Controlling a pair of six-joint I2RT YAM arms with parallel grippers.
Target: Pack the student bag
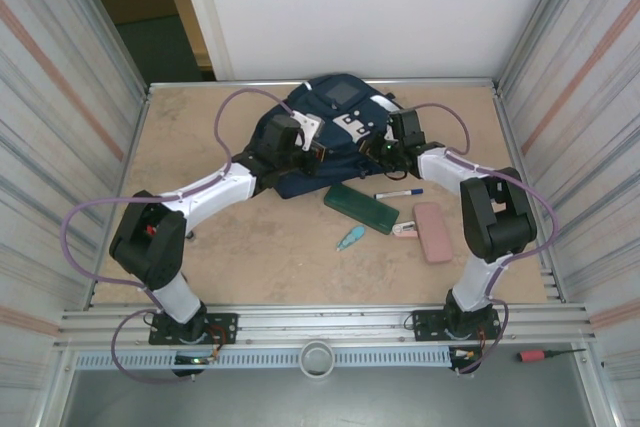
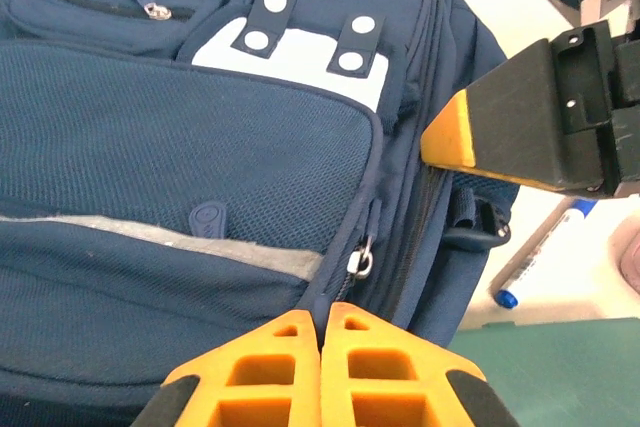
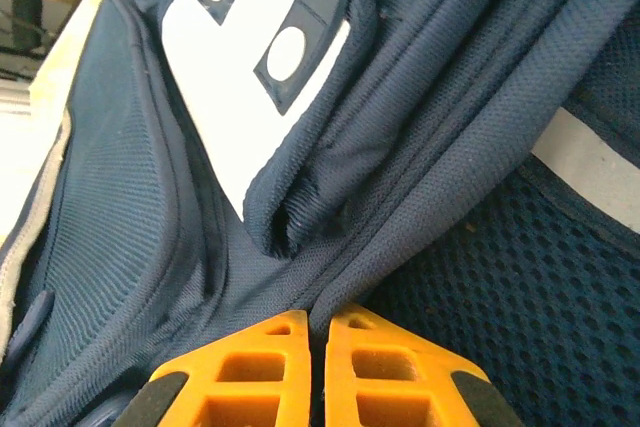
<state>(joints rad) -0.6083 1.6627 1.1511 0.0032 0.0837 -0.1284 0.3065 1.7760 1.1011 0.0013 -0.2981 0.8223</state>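
- Navy fabric of the student bag (image 1: pixel 335 112) lies at the far middle of the table (image 1: pixel 250 257), front side up, with both arms reaching onto it.
- Left gripper (image 2: pixel 322 319) has its orange jaws pressed together at the seam just below a metal zip pull (image 2: pixel 361 260). Whether any cloth is nipped between them I cannot tell.
- Right gripper (image 3: pixel 315 325) has its jaws closed narrow on a ridge of the bag's cloth, beside a run of zip on the bag's right side.
- Step in hand, as I judge it: getting the main compartment open so things can go in.
- To do it well, one gripper should anchor the cloth while the other draws along the zip line, not across it. Pulling both ways at once would likely just lift the whole bag.
- Pinch a fold or the pull itself, since mesh and smooth panels will probably slip.
- Dark green pencil case (image 1: pixel 360 208), pen (image 1: pixel 398 193) and pink case (image 1: pixel 434 232) lie on the table near the bag, so the opening is best left facing them.
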